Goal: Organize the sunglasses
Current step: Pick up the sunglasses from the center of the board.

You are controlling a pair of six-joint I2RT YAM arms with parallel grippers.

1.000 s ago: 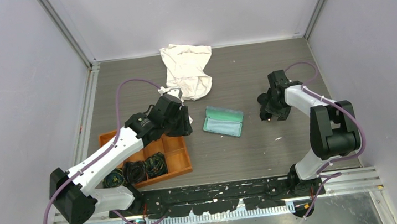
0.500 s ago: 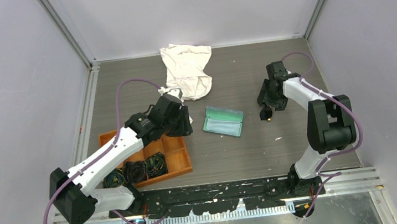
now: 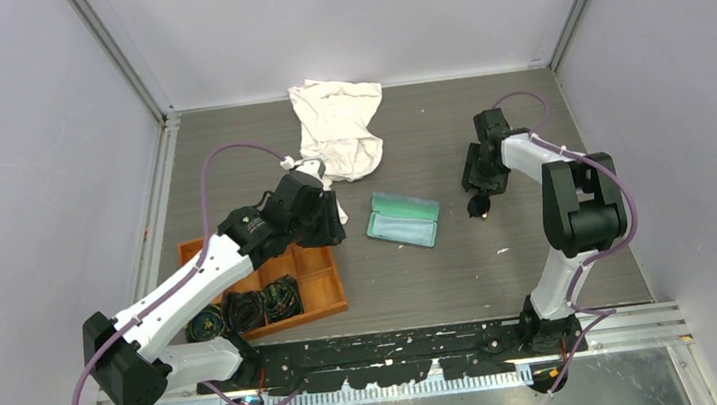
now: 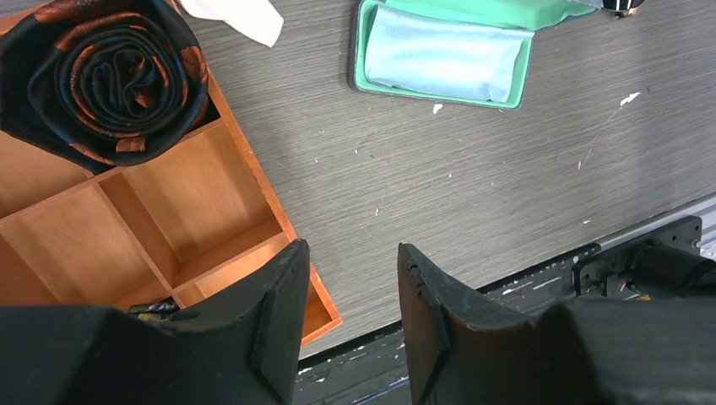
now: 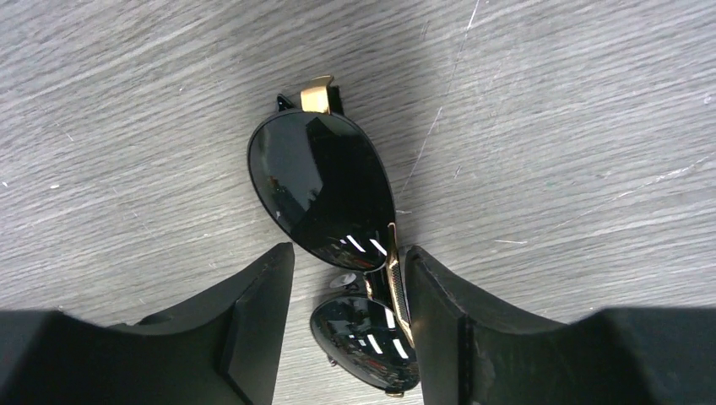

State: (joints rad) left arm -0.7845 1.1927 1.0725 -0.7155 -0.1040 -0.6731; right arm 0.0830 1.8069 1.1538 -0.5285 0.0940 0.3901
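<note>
Black-framed sunglasses with dark oval lenses and a gold bridge (image 5: 321, 181) lie on the scuffed grey wood-grain tabletop (image 5: 127, 101). One lens sits between the spread fingers of the right claw (image 5: 348, 251), the other just beyond them. The left claw (image 4: 352, 249) hangs spread, gripping nothing. Pale lilac walls (image 3: 17, 148) enclose the surface.

Crumpled white cloth (image 3: 337, 126) at the far side of the grey worktop (image 3: 442, 274), open glasses case (image 3: 403, 219) with mint-green lining near the middle, orange compartmented wooden tray (image 3: 319, 265) at near left, black coiled bundles (image 3: 243, 310) in its near row.
</note>
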